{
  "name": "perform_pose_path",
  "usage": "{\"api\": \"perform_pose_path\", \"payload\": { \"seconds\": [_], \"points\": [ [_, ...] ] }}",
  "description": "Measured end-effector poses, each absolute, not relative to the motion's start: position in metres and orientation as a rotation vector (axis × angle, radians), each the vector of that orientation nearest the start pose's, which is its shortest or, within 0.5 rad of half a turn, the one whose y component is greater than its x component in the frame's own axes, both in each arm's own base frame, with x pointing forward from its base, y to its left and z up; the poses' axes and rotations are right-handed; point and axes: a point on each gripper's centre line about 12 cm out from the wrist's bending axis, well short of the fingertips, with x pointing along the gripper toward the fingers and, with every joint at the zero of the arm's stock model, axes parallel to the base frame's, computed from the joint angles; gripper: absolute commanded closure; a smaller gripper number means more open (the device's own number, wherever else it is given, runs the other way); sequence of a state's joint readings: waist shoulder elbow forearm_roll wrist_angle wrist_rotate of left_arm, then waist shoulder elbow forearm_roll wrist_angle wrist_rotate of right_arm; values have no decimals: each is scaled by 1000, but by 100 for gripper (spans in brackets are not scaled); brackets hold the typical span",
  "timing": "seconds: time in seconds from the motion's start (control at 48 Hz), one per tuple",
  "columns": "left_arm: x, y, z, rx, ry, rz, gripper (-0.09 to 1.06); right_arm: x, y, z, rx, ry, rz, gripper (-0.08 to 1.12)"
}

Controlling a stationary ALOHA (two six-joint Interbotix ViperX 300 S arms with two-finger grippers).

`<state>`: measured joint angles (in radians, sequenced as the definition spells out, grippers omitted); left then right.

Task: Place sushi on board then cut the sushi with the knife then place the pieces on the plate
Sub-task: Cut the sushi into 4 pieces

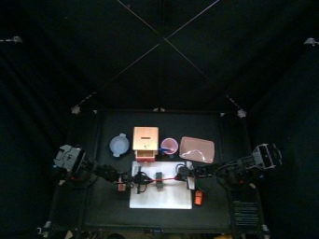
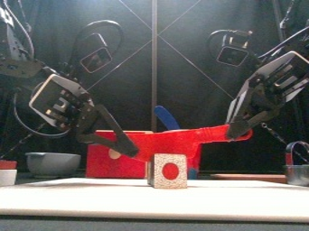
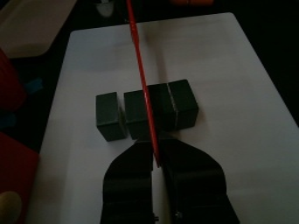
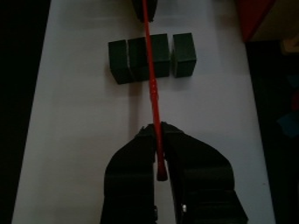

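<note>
A dark green sushi roll (image 3: 176, 103) of four blocks lies on the white cutting board (image 3: 228, 70), one end block (image 3: 110, 117) set slightly apart. The red knife (image 3: 139, 66) stands on edge across the roll's middle, its blade running between both grippers. My left gripper (image 3: 156, 166) is shut on one end of it and my right gripper (image 4: 158, 166) on the other. In the front view the roll's white and red end (image 2: 168, 170) faces the camera under the knife (image 2: 182, 137). The pink tray (image 1: 197, 147) lies behind the board on the right.
Behind the board stand the wooden box (image 1: 147, 140) with its red drawer front, a blue-grey bowl (image 1: 119, 143) to its left, and a red cup (image 1: 170, 143) with a blue knife (image 2: 163, 115) between box and tray.
</note>
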<state>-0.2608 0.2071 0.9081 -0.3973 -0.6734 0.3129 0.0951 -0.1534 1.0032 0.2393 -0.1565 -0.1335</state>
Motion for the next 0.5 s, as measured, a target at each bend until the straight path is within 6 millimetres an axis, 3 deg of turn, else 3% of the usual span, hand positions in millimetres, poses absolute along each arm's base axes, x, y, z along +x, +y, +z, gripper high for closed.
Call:
{"api": "perform_pose_path", "payload": {
  "seconds": [0.25,0.5],
  "points": [
    [351,-64,67,103,527,3,58,304,26,109,69,773,7,69],
    [352,-65,75,102,510,1,58,305,28,114,69,765,15,69]
  ]
}}
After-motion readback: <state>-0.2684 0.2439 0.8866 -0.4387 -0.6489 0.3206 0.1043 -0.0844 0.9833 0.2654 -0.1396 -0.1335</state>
